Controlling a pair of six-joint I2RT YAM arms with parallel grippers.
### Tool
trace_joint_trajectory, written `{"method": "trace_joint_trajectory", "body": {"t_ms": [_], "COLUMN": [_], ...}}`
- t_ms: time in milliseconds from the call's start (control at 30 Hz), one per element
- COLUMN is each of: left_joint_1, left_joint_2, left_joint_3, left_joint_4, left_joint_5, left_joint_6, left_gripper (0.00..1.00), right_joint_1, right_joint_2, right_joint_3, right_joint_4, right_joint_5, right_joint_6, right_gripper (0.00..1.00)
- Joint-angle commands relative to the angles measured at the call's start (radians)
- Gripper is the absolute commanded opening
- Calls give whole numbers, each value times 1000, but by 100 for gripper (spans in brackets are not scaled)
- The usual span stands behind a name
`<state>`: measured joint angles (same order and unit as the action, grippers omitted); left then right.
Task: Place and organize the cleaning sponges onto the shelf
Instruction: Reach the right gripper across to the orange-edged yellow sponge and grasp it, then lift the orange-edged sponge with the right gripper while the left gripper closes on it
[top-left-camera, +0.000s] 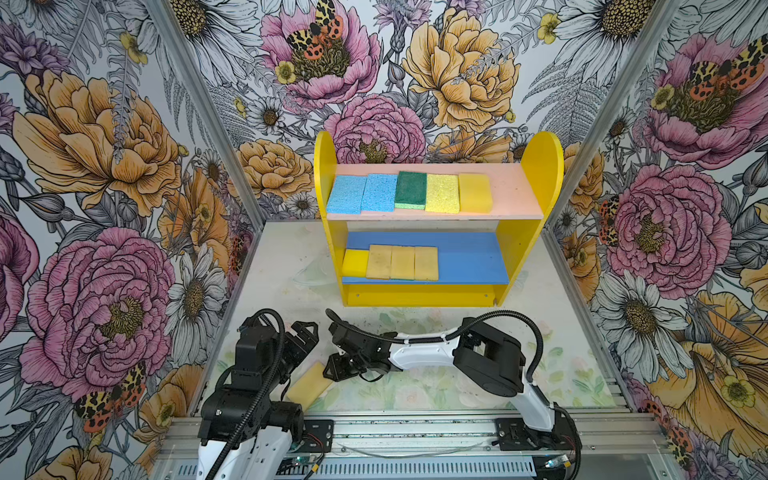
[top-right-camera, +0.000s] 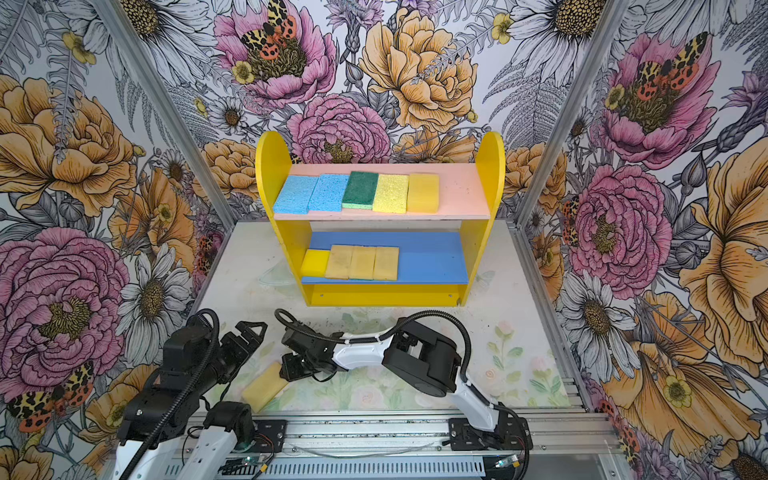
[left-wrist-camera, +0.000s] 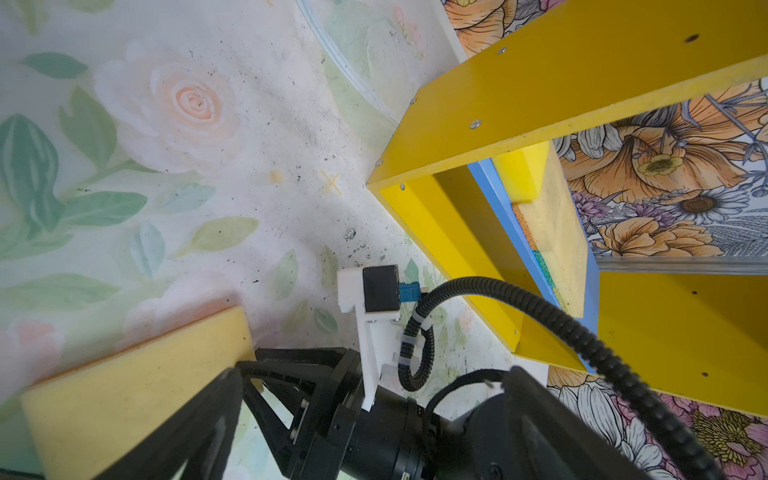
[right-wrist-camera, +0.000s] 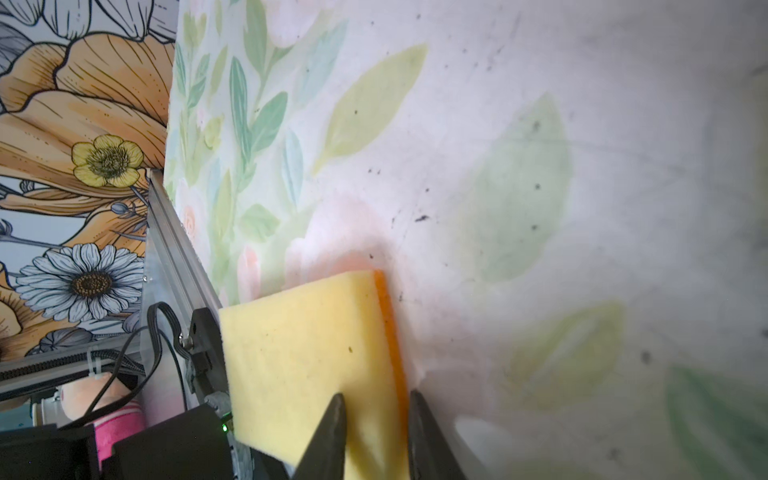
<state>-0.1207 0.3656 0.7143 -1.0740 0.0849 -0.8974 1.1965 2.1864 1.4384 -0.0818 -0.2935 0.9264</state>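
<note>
Right wrist view: your right gripper (right-wrist-camera: 376, 399) pinches the tan sponge (right-wrist-camera: 303, 353) only at its edge, so the soft foam could fold and slip out when you lift.

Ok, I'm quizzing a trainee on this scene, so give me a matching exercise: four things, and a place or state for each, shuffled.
1 green sponge
2 bright yellow sponge
3 lone tan sponge
4 left gripper

A on the blue lower board
B open, empty
C on the pink upper board
D gripped by the right gripper

Pairs: 1-C, 2-A, 3-D, 4-B
</note>
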Motion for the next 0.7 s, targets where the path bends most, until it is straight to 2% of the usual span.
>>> {"method": "trace_joint_trajectory", "body": {"t_ms": [0,133,333,433,533,667], "left_joint_1": [-8,-8,-10,-21,-43,-119], "left_joint_2": [-23,-22,4,39,102,194], "left_joint_3": [-3,-4,4,-25,-68,-97], "left_joint_4": [-4,-3,20,86,175,295], "left_joint_5": [-21,-10,63,198,345,485], "left_joint_6": [21,24,80,115,136,164], "left_gripper": [99,99,99,99,99,99], "right_joint_1": [-5,-9,-54,-115,-172,-249], "right_joint_2": [-31,-95,-299,-435,-607,-797], "right_joint_3": [-27,-81,-285,-407,-490,-551], "right_joint_4": [-28,-26,-27,-94,-236,-378], "right_joint_5": [66,108,111,55,56,44], "right_joint_6": [-23,-44,-93,-196,-338,-487], "right_gripper": [16,8,7,7,7,7]}}
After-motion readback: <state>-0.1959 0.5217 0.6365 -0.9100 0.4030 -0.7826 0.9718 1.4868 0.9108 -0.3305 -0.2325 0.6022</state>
